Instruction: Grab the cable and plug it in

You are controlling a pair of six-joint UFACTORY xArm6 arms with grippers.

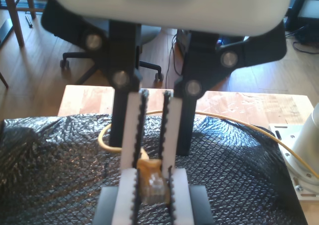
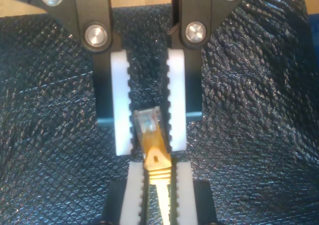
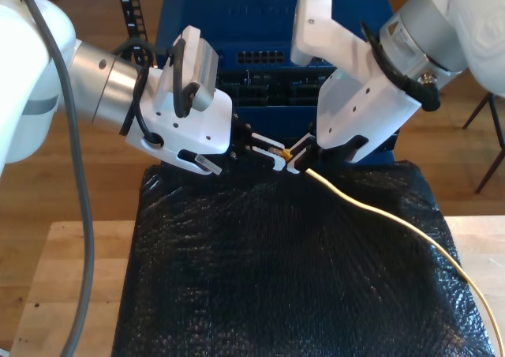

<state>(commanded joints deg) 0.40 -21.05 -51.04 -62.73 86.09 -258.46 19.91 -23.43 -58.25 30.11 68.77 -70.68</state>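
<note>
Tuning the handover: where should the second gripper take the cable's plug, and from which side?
Probably the flat side faces of the clear plug, approached nose-on from its tip. My first gripper clamps the yellow boot behind it, and the cable trails off that way. My second gripper flanks the plug.

An office-like lab: wooden floor, swivel chair, blue network equipment.
</note>
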